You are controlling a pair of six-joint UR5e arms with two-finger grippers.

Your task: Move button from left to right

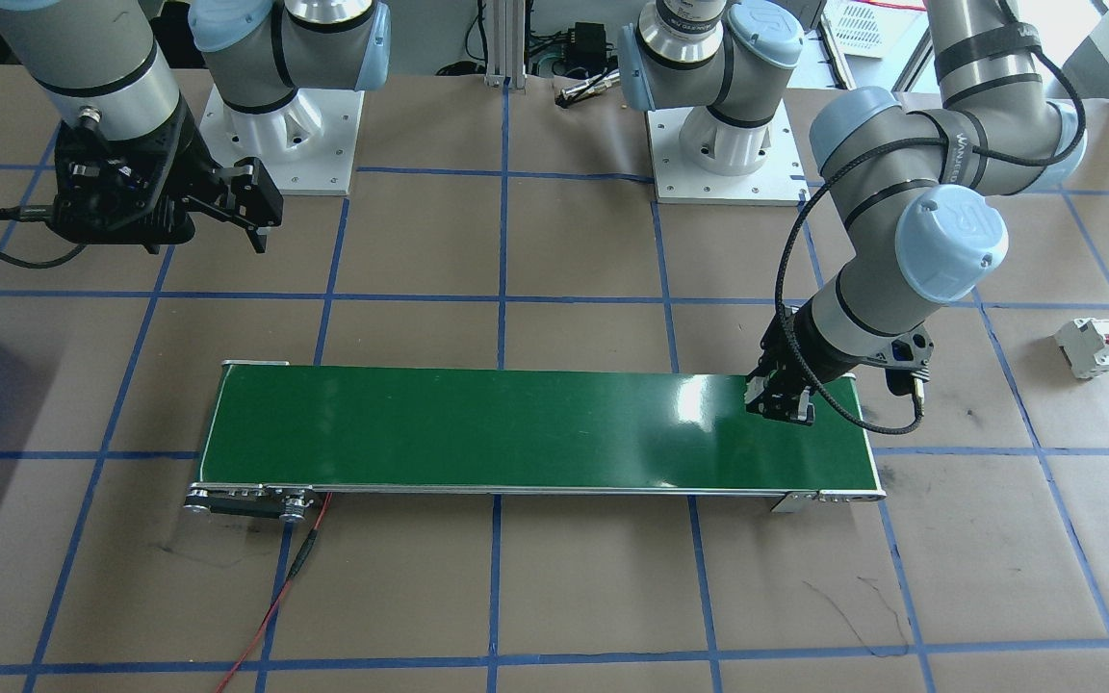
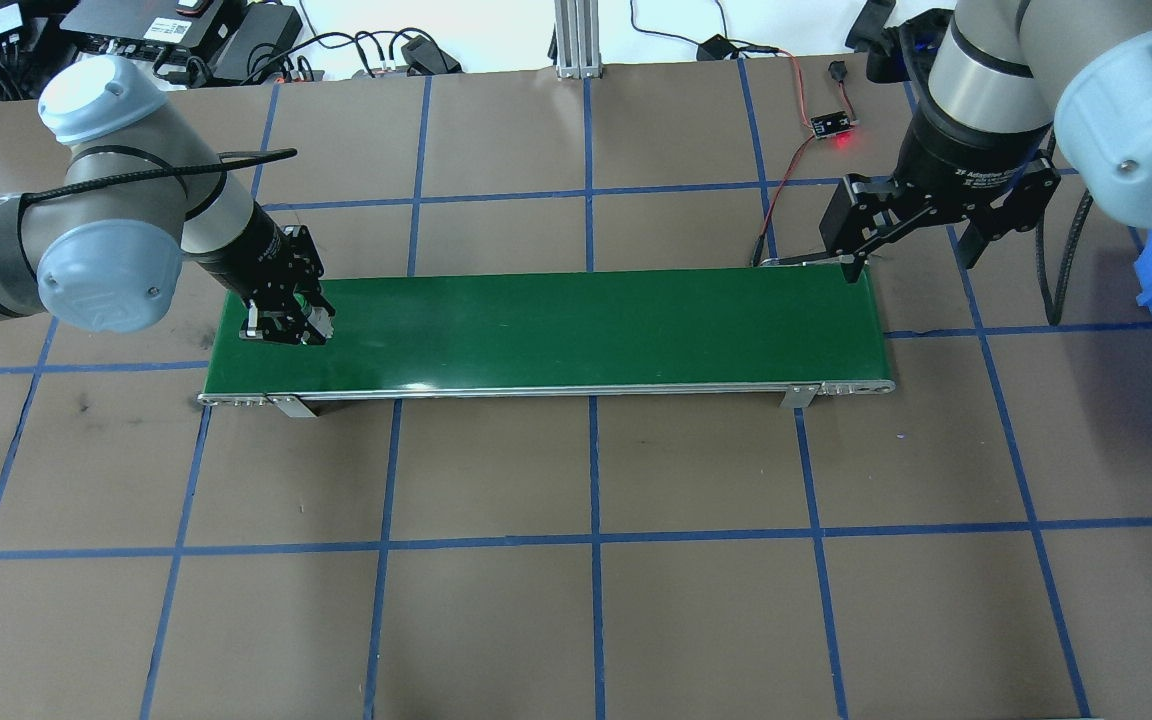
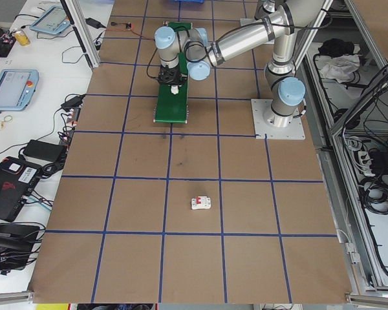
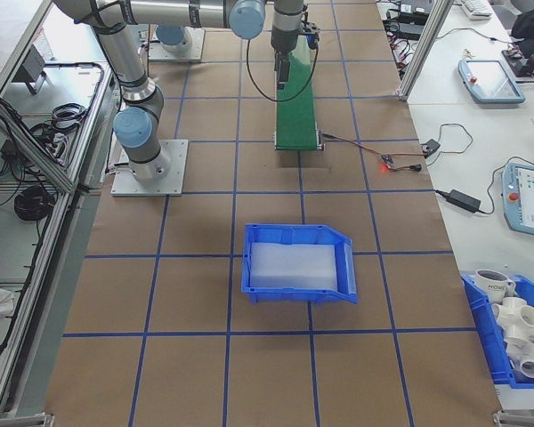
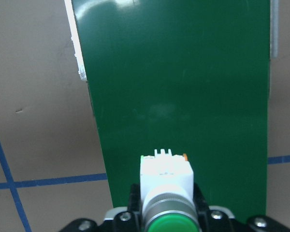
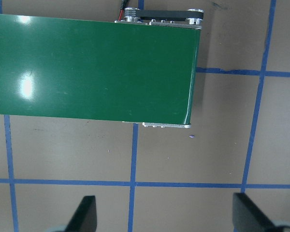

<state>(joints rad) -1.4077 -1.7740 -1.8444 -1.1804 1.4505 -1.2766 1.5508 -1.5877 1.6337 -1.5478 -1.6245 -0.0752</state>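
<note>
Front-facing: left end effector (image 1: 779,401) low over green conveyor belt (image 1: 516,428), right end.
Overhead: right end effector (image 2: 911,232) spread wide, empty, beside belt's far end.
Left wrist: button (image 5: 166,186) clamped in fingers just above belt. Transfer under way; release and pickup remain.

The right gripper (image 2: 911,255) body reads "Adaptive" — the remaining lettering too small to read.
</note>
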